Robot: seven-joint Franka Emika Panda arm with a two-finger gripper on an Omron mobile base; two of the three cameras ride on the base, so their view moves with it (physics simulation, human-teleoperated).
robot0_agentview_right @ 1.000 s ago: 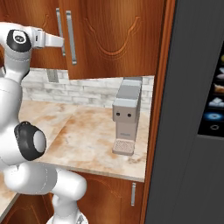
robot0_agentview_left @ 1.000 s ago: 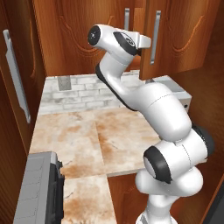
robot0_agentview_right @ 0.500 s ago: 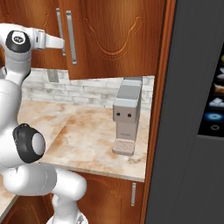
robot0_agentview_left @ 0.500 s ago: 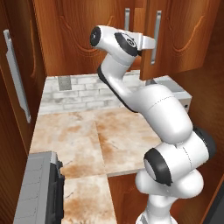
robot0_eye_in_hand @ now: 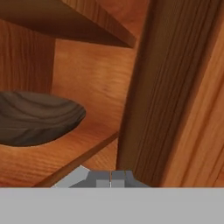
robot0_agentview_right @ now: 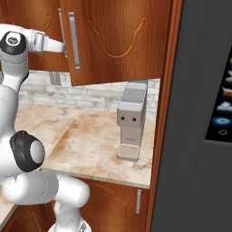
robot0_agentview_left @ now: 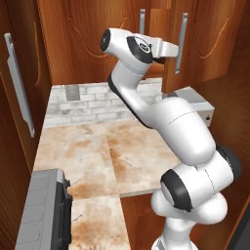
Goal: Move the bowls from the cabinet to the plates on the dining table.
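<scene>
- Marbled table (robot0_agentview_left: 97,146) lies below the reddish wall cabinet (robot0_agentview_right: 118,41), white brick behind it.
- Raised arm reaches to the cabinet door's edge; gripper (robot0_eye_in_hand: 110,176) jaws clenched, grasping nothing.
- Dark brown bowl (robot0_eye_in_hand: 37,118) sits on the shelf (robot0_eye_in_hand: 52,157), left of the door edge.
- Grey coffee machine (robot0_agentview_right: 131,120) stands right.

A rendered home kitchen: reddish wooden wall cabinet (robot0_agentview_left: 200,44) with silver bar handles above a marbled stone desk (robot0_agentview_left: 97,151), white brick backsplash (robot0_agentview_right: 81,93), a grey coffee machine (robot0_agentview_right: 131,120), a dark bowl (robot0_eye_in_hand: 37,116) shelved inside.
</scene>
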